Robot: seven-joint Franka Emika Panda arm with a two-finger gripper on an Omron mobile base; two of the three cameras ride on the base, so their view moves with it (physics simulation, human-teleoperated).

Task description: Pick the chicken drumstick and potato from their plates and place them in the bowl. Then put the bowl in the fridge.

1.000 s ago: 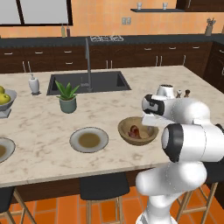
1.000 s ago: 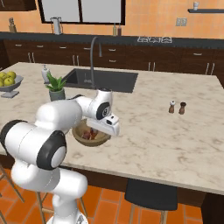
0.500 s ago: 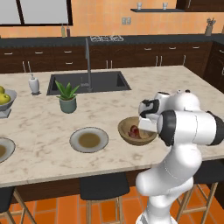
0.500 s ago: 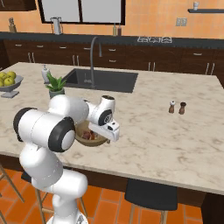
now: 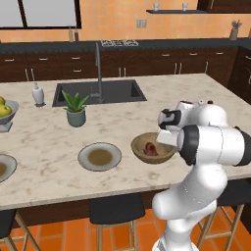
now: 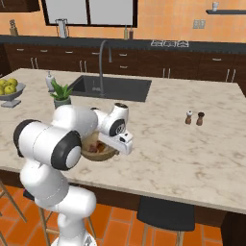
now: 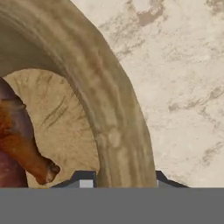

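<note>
Gripper [image 7: 121, 179] pinched onto the thick rim of the bowl [image 7: 109, 109], one fingertip inside the wall and one outside. Looks a sensible hold, since a wide wooden bowl offers no handle and only its edge fits between the jaws. Seen from the left base camera, reaches in low over the side of the bowl [image 5: 139, 147] nearest the arm, wrist bent down so the fingers meet the rim from above.

Largest first: marble counter [image 5: 49, 132] carrying everything, bowl resting on it near the front edge, within easy reach. Two plates to the left, one [image 5: 100, 157] just beside the bowl and one [image 5: 4, 166] at the picture's edge, both brown in the centre. Fits the food part of the task being done.

Inside the bowl: drumstick [image 7: 26, 153] lying against the floor, bone knob pointing toward the gripped wall. Darker lump behind it at the edge, probably the potato [image 7: 8, 175], though too cropped to be sure. Both sit away from the pinched rim, so clear of the fingers.

Judged step: securing the bowl for the carry to the fridge. Off-centre grip, so likely to tip if lifted fast.
</note>
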